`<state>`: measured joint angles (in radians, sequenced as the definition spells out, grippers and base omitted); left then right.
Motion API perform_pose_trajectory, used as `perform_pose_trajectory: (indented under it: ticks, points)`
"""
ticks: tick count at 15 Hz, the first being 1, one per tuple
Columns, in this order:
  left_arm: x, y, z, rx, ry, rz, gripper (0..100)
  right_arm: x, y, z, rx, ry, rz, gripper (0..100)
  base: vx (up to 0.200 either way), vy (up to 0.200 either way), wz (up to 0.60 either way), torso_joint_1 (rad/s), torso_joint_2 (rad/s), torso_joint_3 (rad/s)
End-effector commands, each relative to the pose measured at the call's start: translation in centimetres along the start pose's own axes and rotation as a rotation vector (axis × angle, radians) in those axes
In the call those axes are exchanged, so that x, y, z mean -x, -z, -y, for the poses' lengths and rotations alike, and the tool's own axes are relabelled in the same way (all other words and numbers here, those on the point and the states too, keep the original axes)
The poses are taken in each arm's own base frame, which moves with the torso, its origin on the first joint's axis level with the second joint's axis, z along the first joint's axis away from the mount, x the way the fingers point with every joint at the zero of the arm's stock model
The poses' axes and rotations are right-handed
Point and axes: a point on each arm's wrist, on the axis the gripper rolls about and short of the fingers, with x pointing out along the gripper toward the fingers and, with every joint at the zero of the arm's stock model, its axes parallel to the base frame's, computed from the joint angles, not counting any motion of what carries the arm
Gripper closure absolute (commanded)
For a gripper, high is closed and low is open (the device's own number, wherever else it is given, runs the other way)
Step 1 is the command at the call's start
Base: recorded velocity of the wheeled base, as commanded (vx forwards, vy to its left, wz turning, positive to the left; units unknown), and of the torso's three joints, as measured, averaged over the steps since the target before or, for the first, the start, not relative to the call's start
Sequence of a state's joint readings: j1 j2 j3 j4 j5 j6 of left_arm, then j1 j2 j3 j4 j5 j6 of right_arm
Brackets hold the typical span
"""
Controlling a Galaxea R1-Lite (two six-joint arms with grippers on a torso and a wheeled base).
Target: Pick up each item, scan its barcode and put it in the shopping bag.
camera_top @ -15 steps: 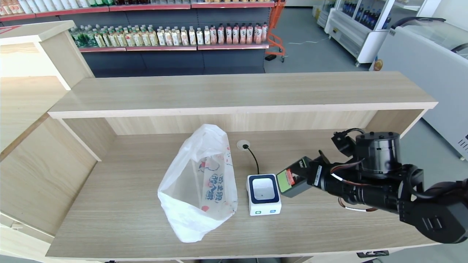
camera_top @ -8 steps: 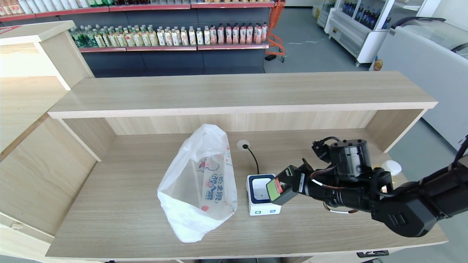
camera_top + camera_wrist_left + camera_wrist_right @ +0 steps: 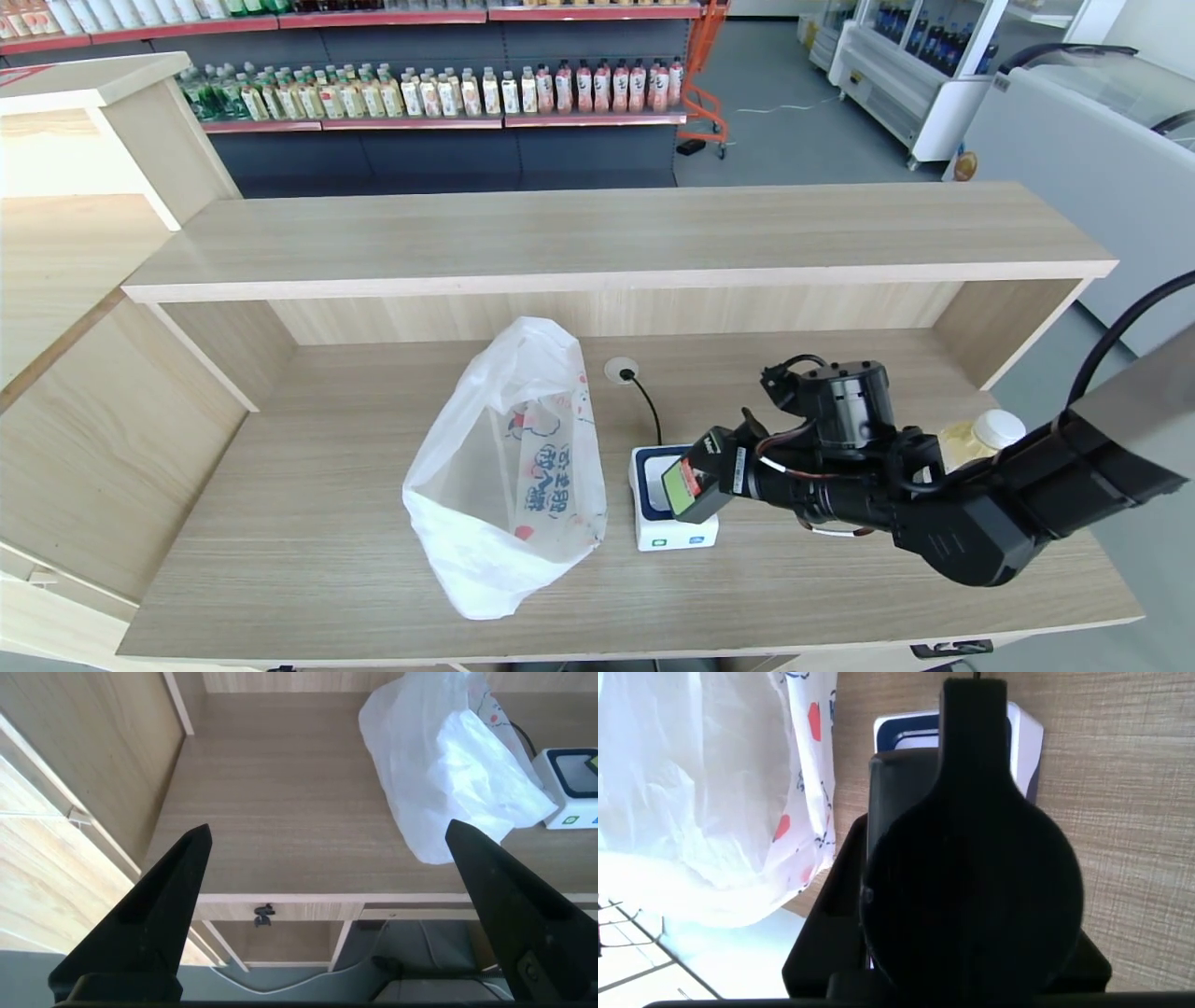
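Observation:
My right gripper (image 3: 726, 464) is shut on a dark box with a green and red label (image 3: 692, 481), holding it tilted just above the white barcode scanner (image 3: 653, 538). The box covers most of the scanner's blue-framed window. Left of the scanner stands the white plastic shopping bag (image 3: 509, 467), its mouth open. In the right wrist view the scanner (image 3: 910, 730) and the bag (image 3: 701, 793) lie right beyond the held box. My left gripper (image 3: 327, 905) is open with nothing in it, off the counter's near left edge, with the bag (image 3: 448, 756) farther off.
A white-capped bottle of yellow drink (image 3: 978, 437) stands on the counter at the right, behind my right arm. The scanner's black cable (image 3: 646, 406) runs to a port in the counter. A raised wooden ledge (image 3: 616, 233) borders the back, and wooden side walls (image 3: 112, 448) close the left.
My right arm has carried the box leftward, from right of the scanner to above its window. The bottle has come into view behind the arm. The bag and scanner have not moved.

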<state>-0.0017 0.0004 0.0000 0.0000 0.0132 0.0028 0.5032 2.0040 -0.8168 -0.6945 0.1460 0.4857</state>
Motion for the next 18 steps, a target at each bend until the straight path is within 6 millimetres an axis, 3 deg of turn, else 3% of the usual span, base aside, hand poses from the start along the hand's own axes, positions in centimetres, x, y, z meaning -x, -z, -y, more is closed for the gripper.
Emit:
perform_pose_trajectory:
  ticks: [1,6,12,13,14,15,17,18]
  points:
    - [0.0,0.0,0.0,0.0,-0.001,0.0,0,-0.8,0.4,0.0,0.0,-0.001,-0.015,100,0.0,0.0,0.0,0.0,0.0,0.0]
    - [0.0,0.0,0.0,0.0,-0.001,0.0,0,-2.7,0.6,0.2,0.007,-0.003,0.0,100,0.0,0.0,0.0,0.0,0.0,0.0]
    - [0.0,0.0,0.0,0.0,-0.001,0.0,0,-2.7,0.4,-0.1,0.01,-0.022,0.017,100,0.0,0.0,0.0,0.0,0.0,0.0]
    - [0.0,0.0,0.0,0.0,-0.001,0.0,0,-1.8,-1.3,-1.2,0.015,-0.061,0.087,100,0.0,0.0,0.0,0.0,0.0,0.0]
    - [0.0,0.0,0.0,0.0,-0.001,0.0,0,-1.4,-1.8,-1.5,0.018,-0.071,0.102,100,0.0,0.0,0.0,0.0,0.0,0.0]
    - [0.0,0.0,0.0,0.001,-0.001,0.0,0,0.6,-3.5,-2.0,0.056,-0.085,0.167,100,0.0,0.0,0.0,0.0,0.0,0.0]
    - [0.0,0.0,0.0,0.001,-0.001,0.0,0,2.9,-4.9,-1.7,0.148,-0.066,0.231,100,0.0,0.0,0.0,0.0,0.0,0.0]
    - [0.0,0.0,0.0,0.003,-0.001,0.0,0,5.9,-5.5,-1.8,0.254,-0.051,0.282,100,0.0,0.0,0.0,0.0,0.0,0.0]
